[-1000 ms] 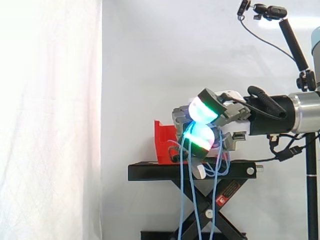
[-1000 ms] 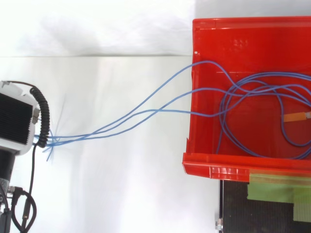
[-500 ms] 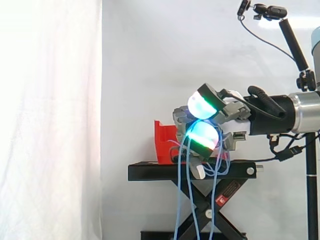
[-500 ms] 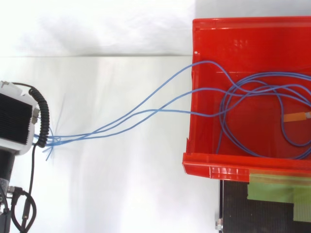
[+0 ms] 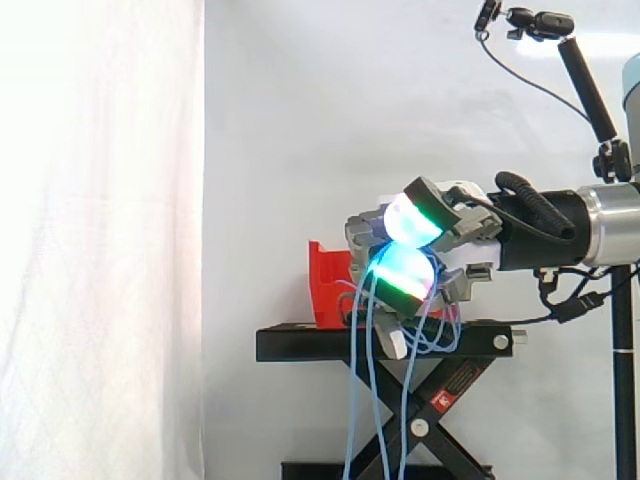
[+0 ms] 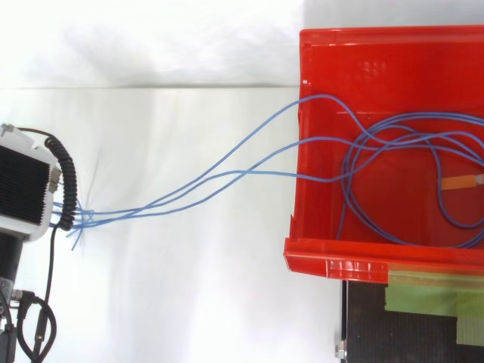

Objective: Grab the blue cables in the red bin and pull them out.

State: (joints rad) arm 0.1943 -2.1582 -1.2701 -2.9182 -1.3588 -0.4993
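Several blue cables run from red bin to hand, whose curled fingers seem clamped on them, loose ends hanging below.

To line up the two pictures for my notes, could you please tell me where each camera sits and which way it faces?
Side view: beside the work at about its height, looking level across the black stand and red bin; the arm enters from the right, its hand pinching the blue cables.
Top view: above, looking down into the bin; part of the robot shows at the left edge.
Shared: the bin and the cables running from it to the hand.
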